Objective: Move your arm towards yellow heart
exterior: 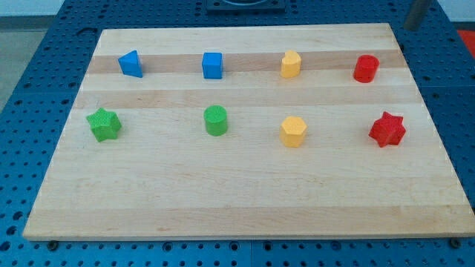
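Two yellow blocks lie on the wooden board (245, 200). The lower one (294, 131), right of centre, looks like a hexagon. The upper one (290, 64) looks like the yellow heart. My dark rod enters at the view's top right corner, off the board. My tip (411, 28) sits just past the board's top right corner, far up and to the right of both yellow blocks and touching no block.
In the top row are a blue triangle (130, 64), a blue cube (212, 65) and a red cylinder (365, 68). In the lower row are a green star (103, 124), a green cylinder (216, 120) and a red star (387, 129). A blue perforated table surrounds the board.
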Robot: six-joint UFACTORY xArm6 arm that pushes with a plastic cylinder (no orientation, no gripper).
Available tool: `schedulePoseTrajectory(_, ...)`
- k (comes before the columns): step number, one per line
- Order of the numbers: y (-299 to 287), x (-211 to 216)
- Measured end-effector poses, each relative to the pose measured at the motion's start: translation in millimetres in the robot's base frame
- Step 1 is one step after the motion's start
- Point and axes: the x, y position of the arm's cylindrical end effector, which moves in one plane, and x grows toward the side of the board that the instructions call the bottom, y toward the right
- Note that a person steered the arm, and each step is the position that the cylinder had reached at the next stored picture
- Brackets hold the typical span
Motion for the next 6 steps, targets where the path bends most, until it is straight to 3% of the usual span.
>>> schedulePoseTrajectory(1,-21,3)
schedulePoseTrajectory(3,-126,65)
schedulePoseTrajectory(6,-157,66)
